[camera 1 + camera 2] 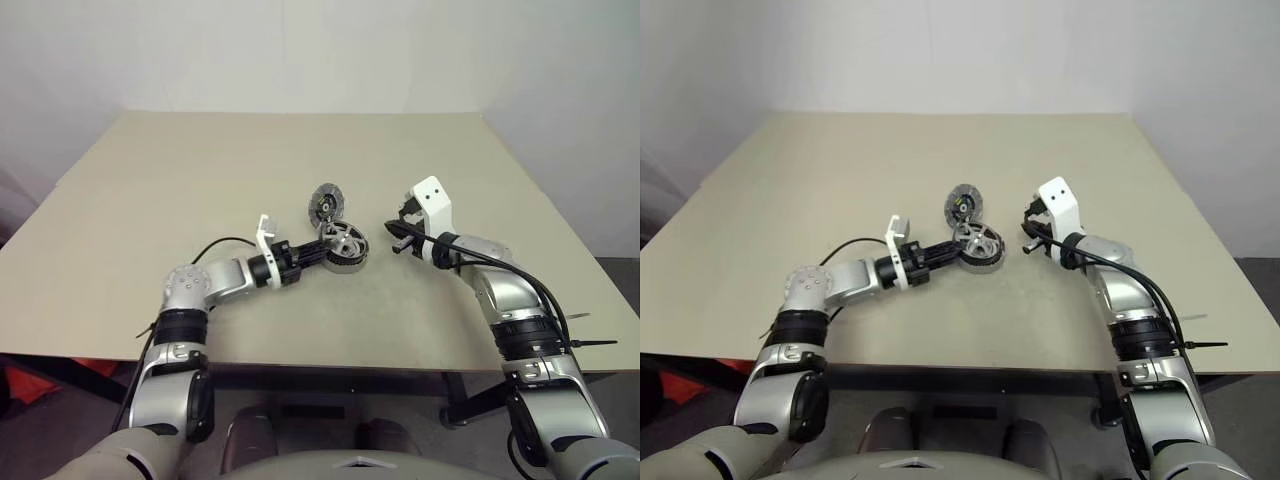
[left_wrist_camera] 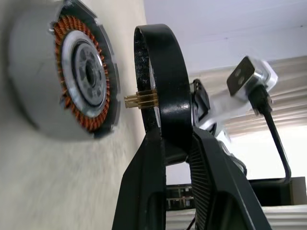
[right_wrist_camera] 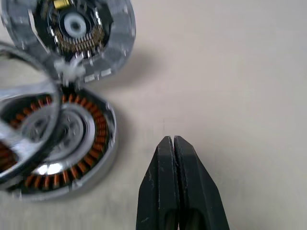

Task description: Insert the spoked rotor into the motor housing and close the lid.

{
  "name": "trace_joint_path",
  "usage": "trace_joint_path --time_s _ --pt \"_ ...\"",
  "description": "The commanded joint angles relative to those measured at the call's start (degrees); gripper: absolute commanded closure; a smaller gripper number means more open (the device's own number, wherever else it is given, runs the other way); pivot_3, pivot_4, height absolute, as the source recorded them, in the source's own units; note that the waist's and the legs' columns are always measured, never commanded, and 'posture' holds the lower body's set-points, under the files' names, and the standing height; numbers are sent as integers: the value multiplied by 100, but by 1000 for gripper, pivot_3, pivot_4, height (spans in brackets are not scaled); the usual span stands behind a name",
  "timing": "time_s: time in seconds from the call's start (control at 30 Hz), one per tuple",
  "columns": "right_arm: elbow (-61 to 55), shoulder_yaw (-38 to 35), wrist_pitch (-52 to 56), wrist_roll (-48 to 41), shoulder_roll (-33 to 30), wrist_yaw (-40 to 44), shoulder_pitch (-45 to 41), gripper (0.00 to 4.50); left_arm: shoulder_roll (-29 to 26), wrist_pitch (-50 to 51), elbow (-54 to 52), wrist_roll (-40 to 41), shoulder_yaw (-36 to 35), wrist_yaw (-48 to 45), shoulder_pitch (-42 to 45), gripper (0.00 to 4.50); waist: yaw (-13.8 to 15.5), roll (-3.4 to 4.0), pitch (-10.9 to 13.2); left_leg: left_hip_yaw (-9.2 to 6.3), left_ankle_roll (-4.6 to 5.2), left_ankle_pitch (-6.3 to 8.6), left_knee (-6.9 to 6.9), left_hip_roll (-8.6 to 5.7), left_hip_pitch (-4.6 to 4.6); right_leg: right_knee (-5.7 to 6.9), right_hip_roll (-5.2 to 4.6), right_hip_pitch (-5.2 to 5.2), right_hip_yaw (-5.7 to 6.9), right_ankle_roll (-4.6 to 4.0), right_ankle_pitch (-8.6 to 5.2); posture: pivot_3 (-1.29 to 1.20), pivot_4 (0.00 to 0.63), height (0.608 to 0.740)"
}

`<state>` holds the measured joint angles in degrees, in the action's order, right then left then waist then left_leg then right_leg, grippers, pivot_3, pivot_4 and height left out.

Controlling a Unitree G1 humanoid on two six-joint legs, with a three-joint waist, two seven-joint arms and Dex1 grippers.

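Status, frame centre: my left fingers [image 1: 322, 256] grip spoked rotor [image 1: 343, 243] over motor housing [image 3: 62, 143], unseated; lid [image 1: 326, 204] open; right fingers [image 3: 173, 143] closed, empty.

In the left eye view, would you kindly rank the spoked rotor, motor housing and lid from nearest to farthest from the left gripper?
1. Spoked rotor, clamped in the left gripper.
2. Motor housing, directly beneath the rotor.
3. Lid, farther up the table.

I see the spoked rotor [image 1: 344, 241], silver with a black rim, pinched in my left gripper [image 1: 322, 253] between black fingers. Beyond those fingertips the grey motor housing [image 3: 67, 143] shows copper-orange windings ringing a silver centre; the tan table [image 1: 200, 180] is plain.
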<state>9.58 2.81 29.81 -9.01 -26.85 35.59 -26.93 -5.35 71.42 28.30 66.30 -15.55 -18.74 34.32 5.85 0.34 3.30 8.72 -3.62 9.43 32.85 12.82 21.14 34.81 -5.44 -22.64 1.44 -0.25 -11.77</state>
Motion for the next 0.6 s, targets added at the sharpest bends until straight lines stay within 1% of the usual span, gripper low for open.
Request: trace_joint_path --time_s 0.03,0.13,0.3,0.4,0.6 --pt "-549 -141 125 -202 -226 295 50 4500 160 -226 300 -325 106 -384 319 4143 6 0 0 0 1 0 -1 0 0 0 0 0 0 0 0 0 0 740" --pt "-974 -151 276 -432 -400 663 293 4500 274 -380 623 -660 187 -633 488 4143 8 -1 1 -1 2 1 -1 0 -1 -1 0 1 0 0 0 0 0 740" --pt "-1639 -275 518 -850 -786 1220 681 4500 379 -604 1036 -1001 82 -909 786 4143 33 -2 1 -2 6 3 2 0 -3 -1 -2 5 0 0 0 0 0 740" --pt "-1781 -286 577 -953 -896 1321 743 4500 382 -698 1187 -1165 38 -1050 847 4143 27 -1 1 -1 8 4 4 0 -9 0 -2 8 0 -1 1 0 0 740" --pt "-1813 -245 601 -987 -910 1311 741 4500 379 -854 1425 -1451 -53 -1216 917 4143 32 -1 1 -2 30 16 10 -1 -10 0 -8 14 2 -2 1 0 0 740"
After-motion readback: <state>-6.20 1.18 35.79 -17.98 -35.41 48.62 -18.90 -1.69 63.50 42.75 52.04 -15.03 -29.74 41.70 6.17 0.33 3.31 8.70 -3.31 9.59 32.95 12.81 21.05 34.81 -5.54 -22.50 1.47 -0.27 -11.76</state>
